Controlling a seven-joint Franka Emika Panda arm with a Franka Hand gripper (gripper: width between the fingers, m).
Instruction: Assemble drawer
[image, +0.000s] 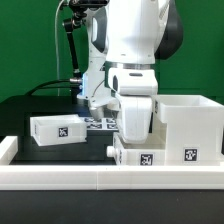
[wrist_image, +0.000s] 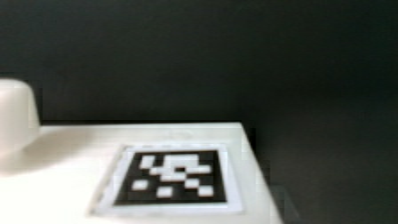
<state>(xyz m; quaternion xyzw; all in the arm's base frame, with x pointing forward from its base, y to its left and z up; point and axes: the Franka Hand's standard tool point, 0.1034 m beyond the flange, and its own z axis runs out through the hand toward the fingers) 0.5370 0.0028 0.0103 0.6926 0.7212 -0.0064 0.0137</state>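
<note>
White plastic crowds the black tabletop (image: 25, 115): a long low white rail (image: 60, 178) runs across the front of the exterior view, and the thin flat white marker board (image: 98, 123) lies farther back, partly behind the arm. The bulky white robot arm (image: 135, 45) stands in the middle and blocks much of the scene. Its gripper (image: 126, 138) reaches down just behind the front tray, and the fingers are covered by the wrist housing, so I cannot tell whether they are spread, closed or holding anything. The drawer lies in three pieces: a tall, boxy white plastic casing (image: 190, 125) on the exterior view's right, a small white open-topped front tray (image: 140, 155) just beside it behind the rail, and a second small white left tray (image: 58, 129) well apart on the exterior view's left. The wrist view is blurred; it shows a white surface bearing one black-and-white square tag (wrist_image: 175, 178) and a rounded white shape (wrist_image: 15, 115) cut off at the edge, which cannot be identified. The casing stands upright, open side up, a tag on its near face. The left tray's long axis runs across the exterior view, slightly skewed.
</note>
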